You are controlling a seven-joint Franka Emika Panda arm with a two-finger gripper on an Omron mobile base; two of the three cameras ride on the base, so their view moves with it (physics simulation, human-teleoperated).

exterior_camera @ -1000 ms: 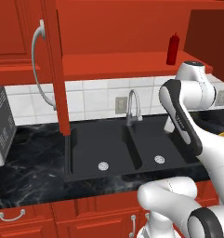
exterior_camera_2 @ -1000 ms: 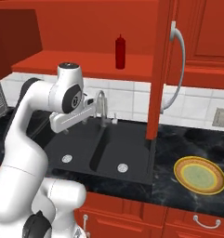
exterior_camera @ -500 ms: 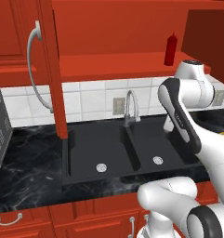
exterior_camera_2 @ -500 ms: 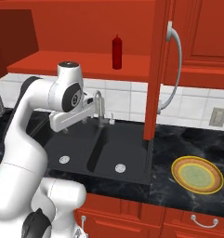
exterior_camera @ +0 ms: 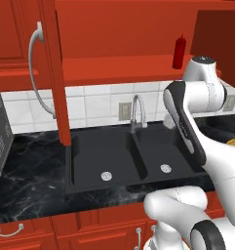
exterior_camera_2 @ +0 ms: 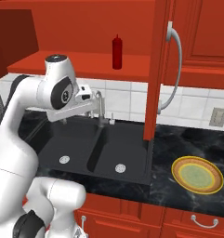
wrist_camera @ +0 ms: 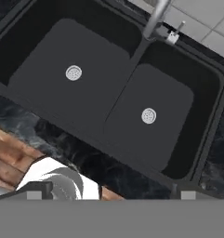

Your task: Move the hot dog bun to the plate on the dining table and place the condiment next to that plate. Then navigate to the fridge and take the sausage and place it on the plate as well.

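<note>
While hand (wrist_camera: pixel 106 194) overlooks sink (wrist_camera: pixel 39 65), condiment (exterior_camera_2: pixel 116 51) stands on shelf (exterior_camera_2: pixel 85 62) above.

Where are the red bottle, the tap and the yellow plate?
Bottle (exterior_camera_2: pixel 116 51), right base view, its body.
Tap (exterior_camera: pixel 137 111), left base view, its spout.
Yellow plate (exterior_camera_2: pixel 197 174), right base view, its greenish centre.

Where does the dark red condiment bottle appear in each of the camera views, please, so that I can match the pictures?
Left base view: the condiment bottle stands on the red shelf at upper right, just above the arm.
Right base view: it stands on the same shelf at upper centre, left of the open cabinet door.
Hand view: not in it; this view looks down into the sink.
Shared landmark: the faucet at the back of the double black sink.
</note>
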